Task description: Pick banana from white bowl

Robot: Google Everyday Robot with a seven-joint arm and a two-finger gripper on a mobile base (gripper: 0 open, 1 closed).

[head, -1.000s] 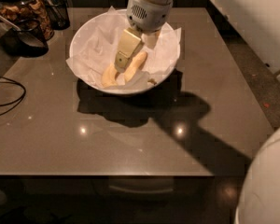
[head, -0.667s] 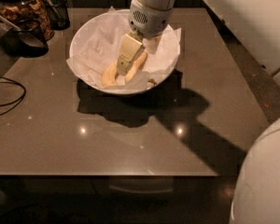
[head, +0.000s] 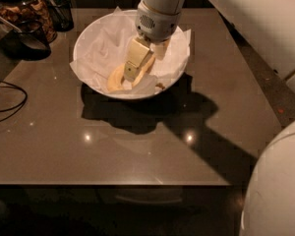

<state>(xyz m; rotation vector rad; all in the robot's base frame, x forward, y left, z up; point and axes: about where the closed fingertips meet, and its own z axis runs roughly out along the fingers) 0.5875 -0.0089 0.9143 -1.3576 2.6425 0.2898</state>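
Note:
The white bowl (head: 91, 38), lined with crinkled white paper, stands at the back middle of the brown table. Two pale yellow bananas lie in its front part, partly hidden under my gripper. My gripper (head: 139, 72) reaches down into the bowl from the upper right and has its near finger between the two bananas. I see two bananas.
A glass jar of nuts (head: 27, 9), a dark glass (head: 59, 4) and a black scoop (head: 24, 38) stand at the back left. A black cable (head: 7, 100) lies at the left edge. My white body (head: 280, 181) fills the lower right. The table's front edge (head: 113, 183) is near.
My arm's wrist has shifted slightly to the right. The gripper stays down in the bowl at the bananas, which have not visibly moved.

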